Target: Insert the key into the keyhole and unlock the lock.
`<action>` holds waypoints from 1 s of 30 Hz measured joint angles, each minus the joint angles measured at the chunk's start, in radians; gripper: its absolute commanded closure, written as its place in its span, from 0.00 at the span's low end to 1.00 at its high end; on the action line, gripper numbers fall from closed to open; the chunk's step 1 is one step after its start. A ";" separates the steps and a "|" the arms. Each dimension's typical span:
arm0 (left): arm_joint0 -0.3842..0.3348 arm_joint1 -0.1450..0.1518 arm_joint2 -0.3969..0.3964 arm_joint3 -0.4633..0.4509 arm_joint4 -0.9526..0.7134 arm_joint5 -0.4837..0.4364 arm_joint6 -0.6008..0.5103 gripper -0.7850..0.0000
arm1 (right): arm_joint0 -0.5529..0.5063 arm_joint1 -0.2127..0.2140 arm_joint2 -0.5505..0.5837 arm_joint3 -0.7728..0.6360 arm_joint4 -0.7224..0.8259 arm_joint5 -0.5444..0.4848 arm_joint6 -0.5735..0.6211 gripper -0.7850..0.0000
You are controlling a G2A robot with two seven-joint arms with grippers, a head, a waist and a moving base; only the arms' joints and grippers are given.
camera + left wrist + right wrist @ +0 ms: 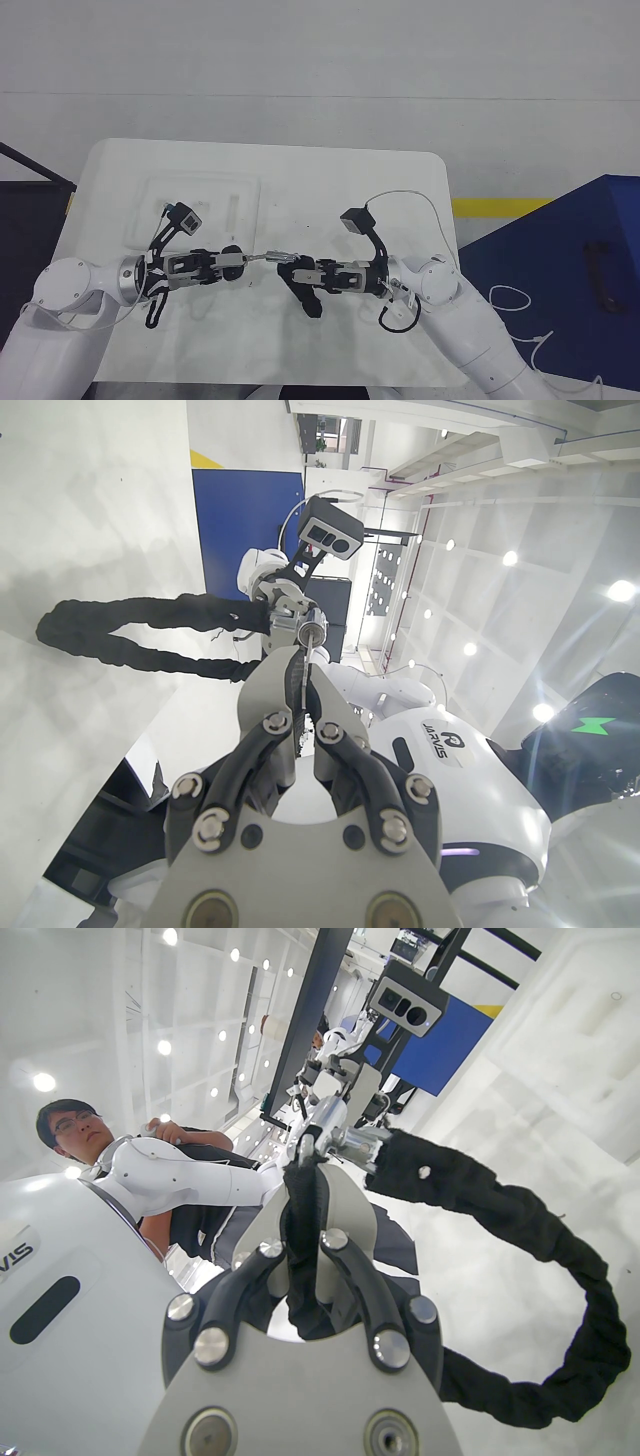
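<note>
Key (308, 647), clamped in left end effector (302, 670), is aligned lengthwise with keyhole (306, 632) of cable lock (210, 612), itself clamped in right end effector (310, 1180), tip touching.

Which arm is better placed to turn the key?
Left, probably: left tool pinches the key, blade tip at the face of the lock; right tool clamps it by its black sleeve.

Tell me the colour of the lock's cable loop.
The loop is black, with a fabric cover; the right wrist view shows it best.
</note>
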 measured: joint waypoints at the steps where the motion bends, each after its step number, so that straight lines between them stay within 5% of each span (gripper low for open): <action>1: 0.001 0.000 0.000 0.001 0.000 0.001 -0.001 1.00 | 0.000 0.000 0.000 0.000 -0.001 0.000 0.002 1.00; 30: -0.041 0.020 -0.002 0.024 0.041 0.031 -0.129 1.00 | 0.009 0.004 -0.014 -0.009 -0.017 0.017 0.059 1.00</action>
